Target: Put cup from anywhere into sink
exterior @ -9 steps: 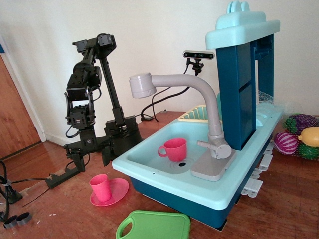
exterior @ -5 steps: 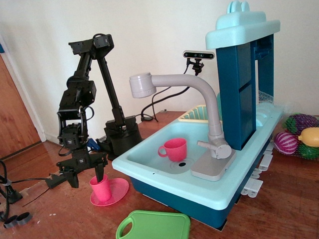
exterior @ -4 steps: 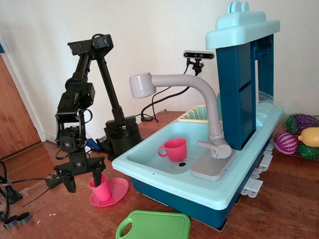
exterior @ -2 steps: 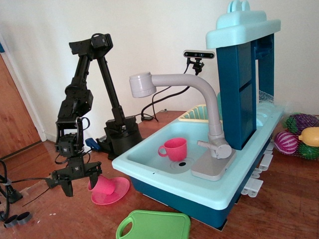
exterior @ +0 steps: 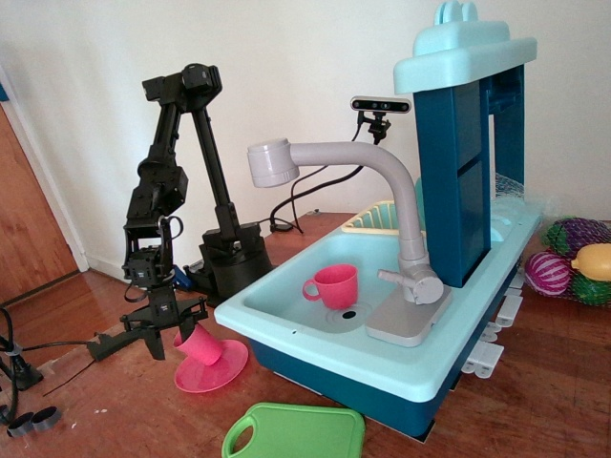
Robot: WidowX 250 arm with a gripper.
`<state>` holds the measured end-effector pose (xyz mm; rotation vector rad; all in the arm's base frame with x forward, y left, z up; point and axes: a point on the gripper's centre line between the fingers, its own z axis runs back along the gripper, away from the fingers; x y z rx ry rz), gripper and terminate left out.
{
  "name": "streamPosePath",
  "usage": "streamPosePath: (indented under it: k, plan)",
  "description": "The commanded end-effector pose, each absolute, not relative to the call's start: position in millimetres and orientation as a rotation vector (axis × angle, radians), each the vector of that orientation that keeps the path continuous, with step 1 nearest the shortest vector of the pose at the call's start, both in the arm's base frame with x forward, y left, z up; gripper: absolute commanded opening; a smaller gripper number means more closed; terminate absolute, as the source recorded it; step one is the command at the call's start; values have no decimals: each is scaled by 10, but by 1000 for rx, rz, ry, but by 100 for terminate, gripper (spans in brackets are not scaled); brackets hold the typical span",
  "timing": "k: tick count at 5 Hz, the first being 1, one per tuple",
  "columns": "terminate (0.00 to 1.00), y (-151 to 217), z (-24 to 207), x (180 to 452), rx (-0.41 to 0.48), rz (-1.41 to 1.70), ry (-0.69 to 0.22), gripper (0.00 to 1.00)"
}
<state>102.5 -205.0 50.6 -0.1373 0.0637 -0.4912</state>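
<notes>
The cup [exterior: 202, 347], a tall pink tumbler, is tilted with its mouth up and to the left and its base low over a flat pink plate [exterior: 218, 373] on the wooden floor. My gripper [exterior: 173, 335] hangs at the cup's mouth and looks shut on its rim, one dark finger [exterior: 157, 343] outside on the left, the other hidden at the mouth. The sink [exterior: 283, 288], a light turquoise basin on a dark blue base, stands just right of the cup. Its grey faucet [exterior: 384, 168] arches over it.
A squat pink mug with a handle [exterior: 334, 285] sits in the basin by the drain. A green cutting board [exterior: 296, 432] lies in front of the sink. My arm's black base [exterior: 232, 265] stands behind the plate. Cables and a power strip [exterior: 100, 347] lie left. Netted toy produce [exterior: 573, 270] lies far right.
My gripper came down over the upright cup, one finger went into its mouth, and the cup tipped over on the plate. Now the gripper has closed in, risen slightly and shifted right, raising the cup's mouth.
</notes>
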Motion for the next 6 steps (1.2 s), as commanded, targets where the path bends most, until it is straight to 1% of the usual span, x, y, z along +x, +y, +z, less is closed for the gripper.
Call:
streamPosePath:
  k: [1,2,3,4,5,6]
  plan:
    - [0,-1992,412,1346,-128,-551,76,0]
    - [0,-2023,431,1510,-102,-597,99,0]
    - [0,-2008,542,1514,-87,-627,126,0]
    - [0,-1848,1044,1449,-20,-607,164,0]
    - [0,-1784,1545,1409,-13,-626,163,0]
    - [0,-1788,1843,1462,-58,-661,147,0]
